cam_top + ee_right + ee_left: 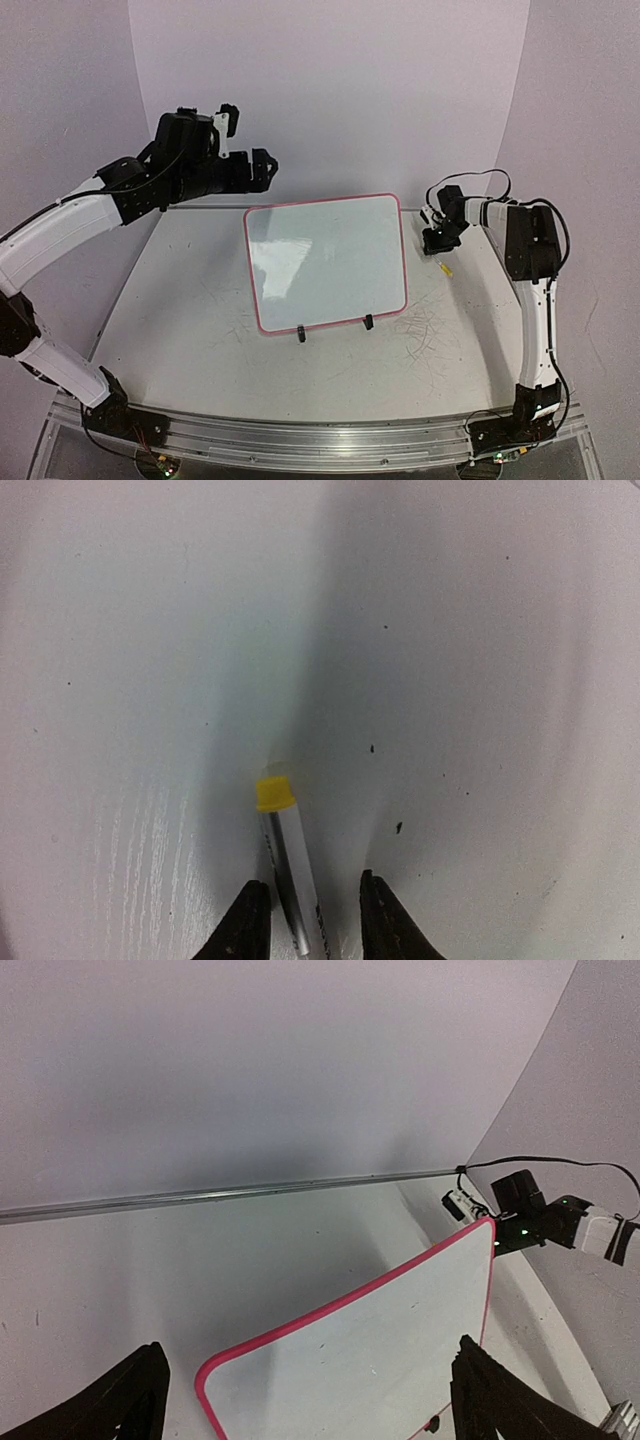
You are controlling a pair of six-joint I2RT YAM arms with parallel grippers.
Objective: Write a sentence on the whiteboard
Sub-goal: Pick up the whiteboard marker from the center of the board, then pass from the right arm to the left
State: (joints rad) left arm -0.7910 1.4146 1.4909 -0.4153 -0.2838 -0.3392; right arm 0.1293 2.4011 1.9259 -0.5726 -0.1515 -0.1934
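The whiteboard [325, 262] stands propped mid-table on two black clip feet, its pink-red frame all in view. Its face looks blank; I see no handwriting of the sentence. It also shows in the left wrist view [380, 1360]. My left gripper [263, 168] hangs open and empty in the air behind the board's upper left corner, its jaws wide apart [310, 1348]. My right gripper [437, 242] is low over the table right of the board. It is closing [312, 882], its fingers either side of a yellow-capped marker [288, 865] lying on the table [445, 269].
Thin grey scratch marks [425, 325] cover the table in front of the board's right side. Flat backdrop walls close the back and sides. A black cable [480, 178] loops above the right wrist.
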